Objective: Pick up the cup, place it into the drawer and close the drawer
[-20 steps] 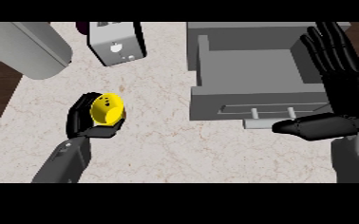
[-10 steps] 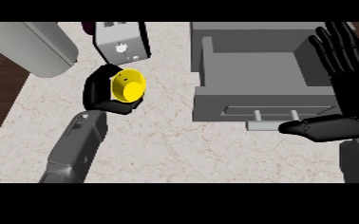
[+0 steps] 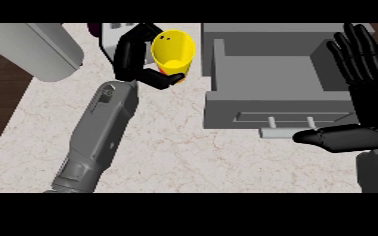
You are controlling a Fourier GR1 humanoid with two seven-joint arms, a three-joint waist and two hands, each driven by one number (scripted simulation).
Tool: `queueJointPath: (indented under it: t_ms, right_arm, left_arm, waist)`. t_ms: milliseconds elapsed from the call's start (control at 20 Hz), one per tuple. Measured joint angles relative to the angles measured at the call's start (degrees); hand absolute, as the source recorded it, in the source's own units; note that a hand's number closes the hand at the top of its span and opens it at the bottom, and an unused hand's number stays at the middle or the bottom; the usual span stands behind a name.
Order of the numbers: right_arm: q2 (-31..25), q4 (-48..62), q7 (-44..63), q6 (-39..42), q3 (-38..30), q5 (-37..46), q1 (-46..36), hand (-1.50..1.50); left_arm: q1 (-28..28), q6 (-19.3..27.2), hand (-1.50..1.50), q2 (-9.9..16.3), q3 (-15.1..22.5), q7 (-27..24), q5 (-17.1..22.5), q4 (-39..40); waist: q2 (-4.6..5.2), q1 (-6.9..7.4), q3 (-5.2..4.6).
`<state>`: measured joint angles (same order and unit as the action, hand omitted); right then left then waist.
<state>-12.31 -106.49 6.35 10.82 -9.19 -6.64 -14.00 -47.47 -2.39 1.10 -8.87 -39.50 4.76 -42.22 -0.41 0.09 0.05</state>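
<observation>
Yellow cup point(image 3: 174, 52), unlettered, in left robot hand point(image 3: 136, 60) beside open drawer point(image 3: 280, 77)

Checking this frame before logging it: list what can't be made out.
- Head view: the left side of the yellow cup is hidden by the left robot hand curled round it.
- The white object behind that hand is mostly covered.
- The drawer interior's near part is hidden by its front wall.
</observation>
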Motion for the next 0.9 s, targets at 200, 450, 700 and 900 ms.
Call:
queueJointPath:
  t_ms: [200,450,700,900]
  right_arm:
    - [-0.49,0.54,-0.58,0.6,-0.86,-0.65,0.16,-1.5]
    - [-0.47,1.81,-1.84,0.8,-0.63,0.05,-0.35,-1.5]
    - [-0.48,2.72,-2.3,1.22,-0.4,-0.08,-1.22,-1.5]
    - [-0.35,3.39,-2.78,1.83,-0.01,-0.55,-2.16,-1.5]
  left_arm:
    - [-5.72,5.37,1.5,-0.67,3.67,8.86,1.64,-3.59]
    - [-14.23,13.04,1.5,-0.97,8.24,16.36,4.03,-1.93]
    - [-22.75,18.38,1.5,-1.06,11.71,22.1,6.21,5.93]
    - [-26.68,21.86,1.5,-1.08,15.56,24.03,8.54,12.95]
  waist:
    - [0.1,-0.35,-0.01]
    - [0.39,-1.12,-0.02]
    - [0.79,-2.27,0.01]
    - [1.2,-3.86,0.03]
